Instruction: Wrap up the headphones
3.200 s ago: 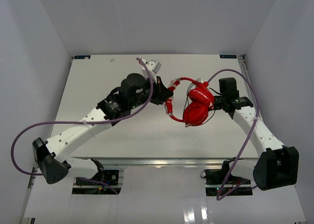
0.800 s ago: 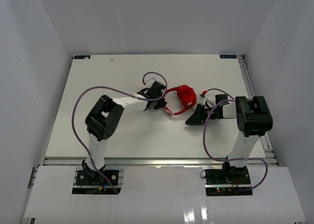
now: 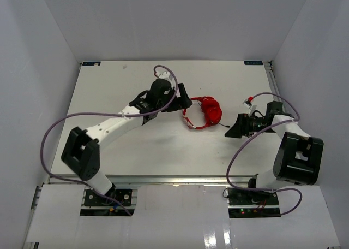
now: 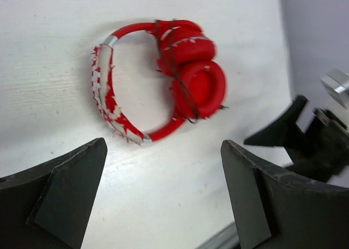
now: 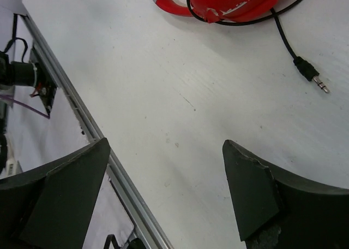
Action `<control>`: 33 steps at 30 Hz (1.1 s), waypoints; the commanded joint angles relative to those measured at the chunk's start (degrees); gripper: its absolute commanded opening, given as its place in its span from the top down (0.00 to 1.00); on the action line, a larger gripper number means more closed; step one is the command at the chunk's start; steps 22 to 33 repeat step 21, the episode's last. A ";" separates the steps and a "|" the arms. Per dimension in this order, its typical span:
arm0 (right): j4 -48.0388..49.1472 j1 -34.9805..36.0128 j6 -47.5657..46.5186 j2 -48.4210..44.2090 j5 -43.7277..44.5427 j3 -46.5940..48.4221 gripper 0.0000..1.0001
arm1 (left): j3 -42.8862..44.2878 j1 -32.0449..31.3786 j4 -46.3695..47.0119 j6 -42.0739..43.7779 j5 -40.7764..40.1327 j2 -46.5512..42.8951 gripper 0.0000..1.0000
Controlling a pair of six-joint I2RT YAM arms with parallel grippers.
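Headphones (image 3: 204, 112) near table (image 3: 109, 90) centre, well apart from every edge.

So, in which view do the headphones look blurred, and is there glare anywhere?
Left wrist view: the headphones look slightly smeared. Right wrist view: the jack plug is sharp. Top view: a light reflection on the glossy near ledge.

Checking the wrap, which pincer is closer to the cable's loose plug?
The right pincer: the plug lies just ahead of it; the left pincer sits beyond the headphones, at the band side.
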 commanded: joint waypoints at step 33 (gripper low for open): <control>5.70 -0.10 10.90 -54.86 36.02 -1.46 0.10 | -33.26 -0.64 -2.78 9.38 13.22 -59.86 0.02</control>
